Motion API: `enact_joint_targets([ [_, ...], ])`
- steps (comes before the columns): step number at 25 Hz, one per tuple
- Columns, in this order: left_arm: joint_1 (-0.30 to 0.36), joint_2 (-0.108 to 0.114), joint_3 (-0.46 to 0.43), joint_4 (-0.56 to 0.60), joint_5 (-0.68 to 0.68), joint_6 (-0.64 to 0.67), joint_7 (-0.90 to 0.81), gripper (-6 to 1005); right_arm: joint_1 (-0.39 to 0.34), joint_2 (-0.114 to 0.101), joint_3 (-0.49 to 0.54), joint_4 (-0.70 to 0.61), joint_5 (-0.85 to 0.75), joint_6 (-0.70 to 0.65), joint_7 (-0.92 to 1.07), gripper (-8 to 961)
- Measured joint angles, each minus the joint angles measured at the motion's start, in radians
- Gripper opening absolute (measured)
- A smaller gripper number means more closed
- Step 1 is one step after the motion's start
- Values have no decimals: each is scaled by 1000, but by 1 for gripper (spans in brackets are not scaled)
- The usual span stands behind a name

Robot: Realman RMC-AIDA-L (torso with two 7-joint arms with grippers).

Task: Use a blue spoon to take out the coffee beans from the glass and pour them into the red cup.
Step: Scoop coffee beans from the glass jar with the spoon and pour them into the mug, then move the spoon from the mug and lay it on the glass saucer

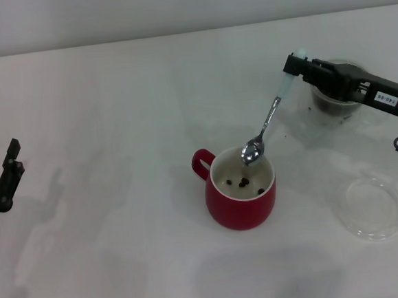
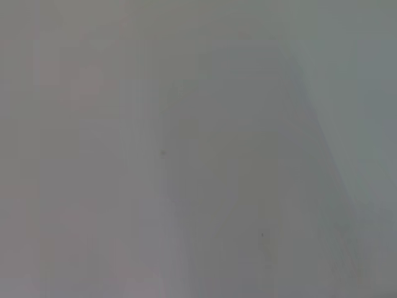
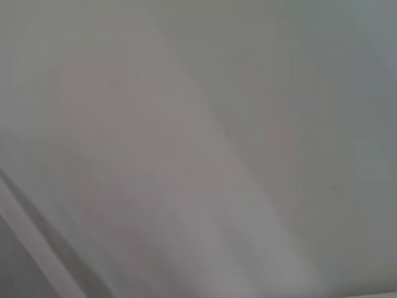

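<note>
- The right gripper holds the blue spoon by its handle, bowl over the far rim of the red cup; a tilt may drop beans outside.
- Coffee beans lie inside the cup; the glass stands far right behind the arm, which may knock it.
- The left gripper is parked at the left; I cannot tell its opening.

Head cam: we look forward and down from above, far enough back to take in much of the white table, from the left gripper at one edge to the right gripper at the other, with the red cup near centre. Left wrist cam: we get only a blank pale grey surface, so facing and range can't be told. Right wrist cam: same. We can't match either to any part of the head view.
</note>
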Motion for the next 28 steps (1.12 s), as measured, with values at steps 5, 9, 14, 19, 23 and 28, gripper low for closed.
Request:
enact_joint_targets([
  [5,0,0,-1,0,-3,-2,0,647,-8,-3,3,0,42,78,91,148],
  [9,-8,0,-2,0,-4,-6,0,647,-23,-10,4,-19,59,128,153,147],
  [14,-18,0,-7,0,-5,-18,0,647,-82,-33,4,-58,74,144,172,147],
  [19,-30,0,-8,0,-6,-19,0,646,-147,-65,1,-75,79,147,161,147],
  [23,-40,0,-11,-4,-10,-20,0,647,-199,-78,1,-90,75,152,140,147],
  [28,-51,0,-12,-5,-20,-24,0,647,-251,-82,3,-104,78,160,108,147],
])
